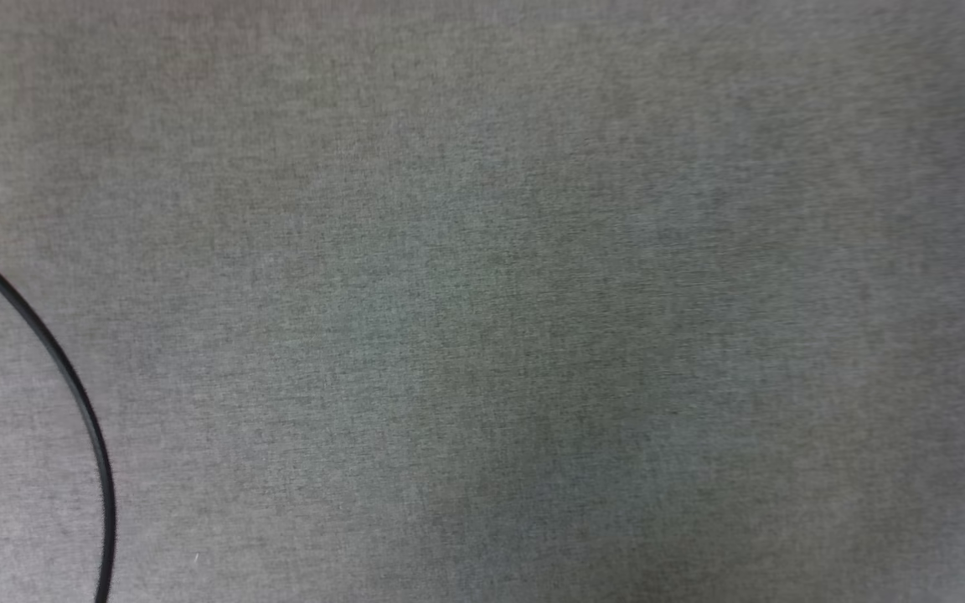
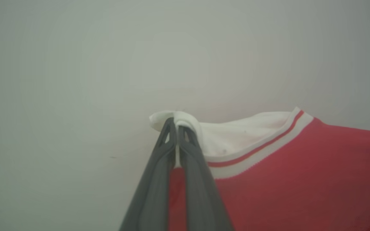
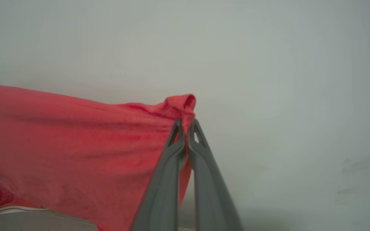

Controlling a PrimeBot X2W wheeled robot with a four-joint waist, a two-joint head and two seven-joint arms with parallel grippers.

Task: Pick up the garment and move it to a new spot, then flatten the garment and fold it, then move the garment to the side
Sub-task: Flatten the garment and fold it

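Note:
In the left wrist view my left gripper (image 2: 176, 124) is shut on a white edge of the garment (image 2: 284, 173), a red shirt with white fabric and red-and-white striped trim that stretches away to the right. In the right wrist view my right gripper (image 3: 186, 125) is shut on a bunched red edge of the garment (image 3: 75, 144), which hangs off to the left, taut between the two grips. A strip of white trim shows at its lower left. The lettering is hidden.
The head view looks down on a grey fabric surface (image 1: 533, 293) with a thin black cable (image 1: 72, 385) curving across its lower left. Behind the garment in both wrist views is a plain pale background.

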